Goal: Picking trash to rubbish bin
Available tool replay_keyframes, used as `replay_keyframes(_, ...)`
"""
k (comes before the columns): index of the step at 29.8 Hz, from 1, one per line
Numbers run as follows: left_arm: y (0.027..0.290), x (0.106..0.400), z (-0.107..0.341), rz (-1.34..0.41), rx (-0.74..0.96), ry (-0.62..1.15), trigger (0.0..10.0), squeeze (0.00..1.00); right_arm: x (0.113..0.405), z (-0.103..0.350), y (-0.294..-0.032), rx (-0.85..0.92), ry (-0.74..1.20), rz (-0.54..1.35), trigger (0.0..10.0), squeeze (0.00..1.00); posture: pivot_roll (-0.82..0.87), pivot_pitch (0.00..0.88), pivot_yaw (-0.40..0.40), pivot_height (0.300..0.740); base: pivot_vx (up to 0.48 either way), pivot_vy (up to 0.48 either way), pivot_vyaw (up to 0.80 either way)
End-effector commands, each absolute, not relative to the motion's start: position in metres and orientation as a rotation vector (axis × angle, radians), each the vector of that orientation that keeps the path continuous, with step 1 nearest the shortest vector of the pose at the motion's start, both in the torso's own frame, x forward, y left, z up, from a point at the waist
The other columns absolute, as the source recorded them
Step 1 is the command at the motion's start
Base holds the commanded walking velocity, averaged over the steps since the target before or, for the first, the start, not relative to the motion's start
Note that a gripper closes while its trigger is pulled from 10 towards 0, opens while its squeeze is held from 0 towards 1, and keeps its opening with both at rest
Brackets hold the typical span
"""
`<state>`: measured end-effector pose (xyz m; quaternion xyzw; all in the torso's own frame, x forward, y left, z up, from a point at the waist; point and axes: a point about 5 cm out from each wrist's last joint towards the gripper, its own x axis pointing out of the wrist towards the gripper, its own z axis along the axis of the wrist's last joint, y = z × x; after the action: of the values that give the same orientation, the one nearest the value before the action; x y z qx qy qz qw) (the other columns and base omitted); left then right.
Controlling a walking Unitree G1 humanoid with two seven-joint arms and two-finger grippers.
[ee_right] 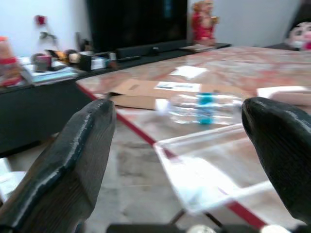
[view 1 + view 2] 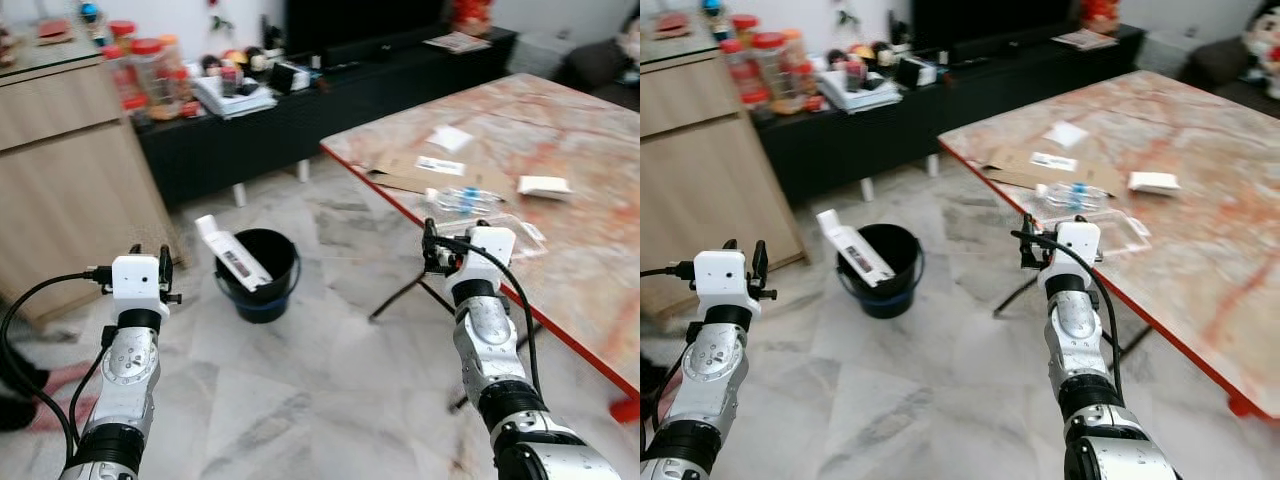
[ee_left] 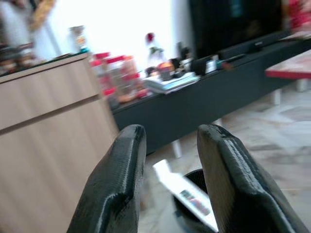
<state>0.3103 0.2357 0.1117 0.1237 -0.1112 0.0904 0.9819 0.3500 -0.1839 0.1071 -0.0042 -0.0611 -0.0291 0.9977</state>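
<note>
Clear tray point(image 1: 209, 179) overhanging table edge point(image 2: 400, 205), spread-fingered right gripper point(image 2: 432, 245) just short; left gripper point(image 3: 170, 184) parted.

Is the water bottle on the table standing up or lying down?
Lying down. The water bottle rests on its side on the table, beside the flat cardboard.

We see our right gripper point(image 2: 1026, 243) raised at the red side edge of the marble table point(image 2: 1200, 250), just beside a clear plastic tray point(image 2: 1120, 232) that lies near a plastic bottle point(image 2: 1072, 194) and a flattened piece of cardboard point(image 2: 1015, 168). Our left gripper point(image 2: 745, 262) is held up over the floor, well apart from the black bin point(image 2: 883, 272), which has a white box point(image 2: 850, 246) sticking out of it. On the table's far side lie a white packet point(image 2: 1153, 182) and a paper point(image 2: 1067, 134).
</note>
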Motion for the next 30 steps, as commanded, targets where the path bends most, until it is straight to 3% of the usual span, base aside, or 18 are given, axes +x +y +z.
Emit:
replay_keyframes(1, 0.2366, 0.3126, 0.1170, 0.181, 0.248, -0.233, 10.0, 0.00, 0.3527, 0.1105, -0.1797, -0.001, -0.126, -0.044, 10.0, 0.00, -0.04, 0.000, -0.003, 0.740, 0.000, 0.000, -0.80)
replay_keyframes(30, 0.2342, 0.3101, 0.1140, 0.171, 0.241, -0.219, 10.0, 0.00, 0.3521, 0.1094, -0.1758, -0.013, -0.121, -0.014, 10.0, 0.00, -0.05, 0.000, -0.004, 0.740, 0.000, 0.000, -0.80)
